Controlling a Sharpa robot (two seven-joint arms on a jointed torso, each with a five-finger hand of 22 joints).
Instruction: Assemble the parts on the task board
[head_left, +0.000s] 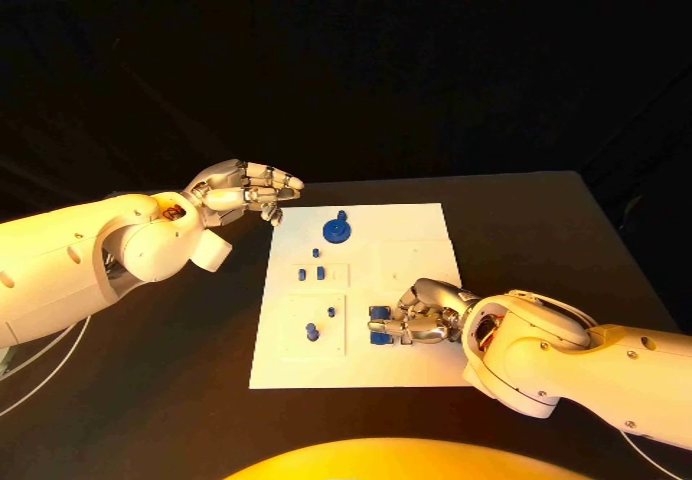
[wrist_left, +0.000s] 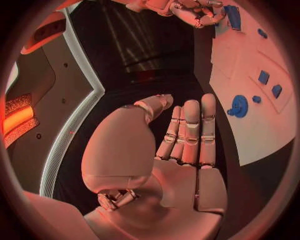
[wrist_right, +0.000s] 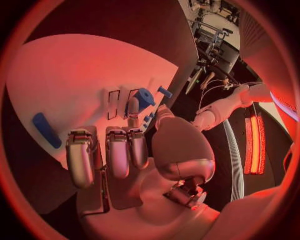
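Note:
The white task board (head_left: 389, 250) lies in the middle of the black table. On it are a round blue part (head_left: 335, 232) near the far edge and small blue parts (head_left: 312, 273) set in slots below it. My right hand (head_left: 421, 316) hovers over the board's near right area with its fingers curled, and pinches a blue part (wrist_right: 142, 98) between thumb and finger. A blue bar (wrist_right: 47, 130) lies on the board beside that hand. My left hand (head_left: 240, 189) hovers off the board's far left corner, fingers partly curled, holding nothing.
More small blue parts (head_left: 312, 330) stand in the board's near left plate. Black table (head_left: 548, 230) surrounds the board on all sides. The round blue part (wrist_left: 238, 105) lies on the board close to my left hand's fingertips.

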